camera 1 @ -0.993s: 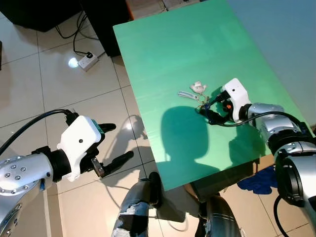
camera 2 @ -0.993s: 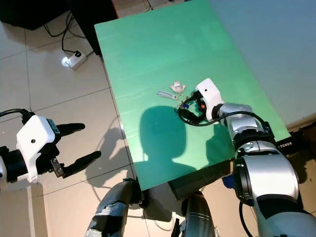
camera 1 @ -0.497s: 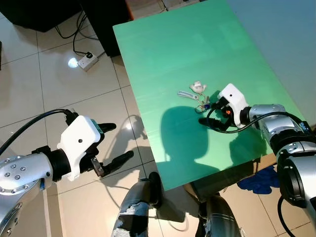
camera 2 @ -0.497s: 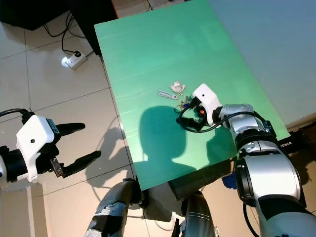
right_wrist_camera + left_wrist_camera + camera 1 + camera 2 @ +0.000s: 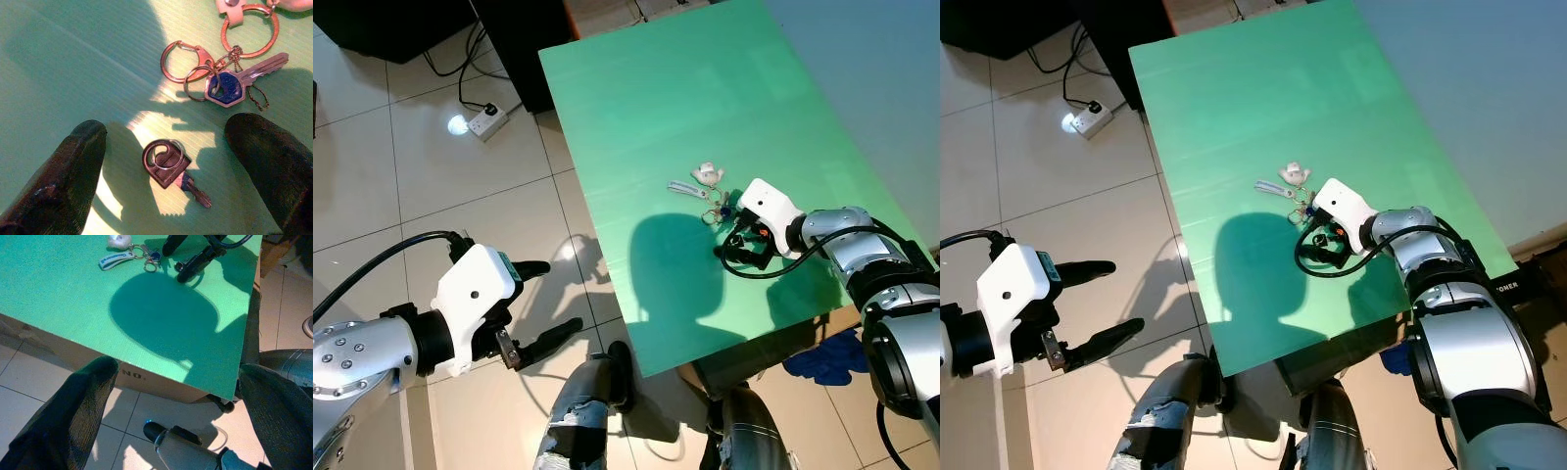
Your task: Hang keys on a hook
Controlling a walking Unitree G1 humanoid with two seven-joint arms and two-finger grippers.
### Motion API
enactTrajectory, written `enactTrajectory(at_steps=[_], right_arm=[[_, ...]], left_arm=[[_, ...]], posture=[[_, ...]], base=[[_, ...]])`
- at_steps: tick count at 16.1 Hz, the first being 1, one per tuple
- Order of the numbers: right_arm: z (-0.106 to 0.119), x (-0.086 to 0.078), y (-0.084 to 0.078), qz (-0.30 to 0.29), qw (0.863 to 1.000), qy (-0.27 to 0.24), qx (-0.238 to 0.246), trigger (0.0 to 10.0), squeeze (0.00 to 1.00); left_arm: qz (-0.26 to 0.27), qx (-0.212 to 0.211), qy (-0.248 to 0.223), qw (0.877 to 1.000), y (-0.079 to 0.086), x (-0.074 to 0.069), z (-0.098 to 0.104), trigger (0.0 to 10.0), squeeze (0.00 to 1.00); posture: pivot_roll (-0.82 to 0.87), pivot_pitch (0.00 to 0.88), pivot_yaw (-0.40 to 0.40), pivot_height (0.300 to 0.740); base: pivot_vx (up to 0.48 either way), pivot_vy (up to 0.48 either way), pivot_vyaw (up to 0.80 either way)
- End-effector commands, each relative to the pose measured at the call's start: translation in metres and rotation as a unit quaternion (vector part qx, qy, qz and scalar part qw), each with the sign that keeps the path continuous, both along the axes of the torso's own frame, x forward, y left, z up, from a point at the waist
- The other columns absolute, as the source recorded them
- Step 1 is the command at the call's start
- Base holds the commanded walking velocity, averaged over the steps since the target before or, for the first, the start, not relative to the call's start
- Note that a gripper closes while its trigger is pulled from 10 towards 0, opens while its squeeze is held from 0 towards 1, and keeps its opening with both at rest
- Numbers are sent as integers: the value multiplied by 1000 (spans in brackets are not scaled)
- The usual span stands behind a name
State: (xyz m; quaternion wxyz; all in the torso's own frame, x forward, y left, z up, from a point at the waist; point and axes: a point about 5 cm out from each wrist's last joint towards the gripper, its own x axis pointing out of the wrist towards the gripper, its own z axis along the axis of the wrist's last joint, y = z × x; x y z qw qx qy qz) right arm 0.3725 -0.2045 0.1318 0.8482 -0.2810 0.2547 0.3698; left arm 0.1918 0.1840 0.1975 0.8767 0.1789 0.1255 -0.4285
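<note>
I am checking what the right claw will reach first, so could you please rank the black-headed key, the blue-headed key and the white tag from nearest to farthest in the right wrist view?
1. Black-headed key: lying between the fingers of the open right claw.
2. Blue-headed key: farther out, joined to the copper rings.
3. White tag: farthest, at the picture's edge beyond the large ring.

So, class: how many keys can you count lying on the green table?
2. A small black-headed key lies alone between the right pincer's open fingers; a blue-headed silver key sits just beyond it on the keyring bunch. Others may be hidden.
</note>
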Motion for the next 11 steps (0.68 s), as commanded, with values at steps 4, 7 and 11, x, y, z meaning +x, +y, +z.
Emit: enactTrajectory(at_steps=[4,7,11], right_arm=[[-18,-10,-9,24,996,25,-77,3294,0],[-18,-10,-9,39,994,15,-103,2353,0],[-19,-11,-10,57,990,16,-130,0,0]], left_arm=[[-38,3,38,999,-4,-11,-3,10000,0],[-39,4,37,999,-5,-10,-2,10000,0],[-39,4,35,999,-5,-9,-1,10000,0]], posture=[[283,406,107,718],[281,402,107,718],[281,401,102,718]], base=[[0,0,0],[0,0,0],[0,0,0]])
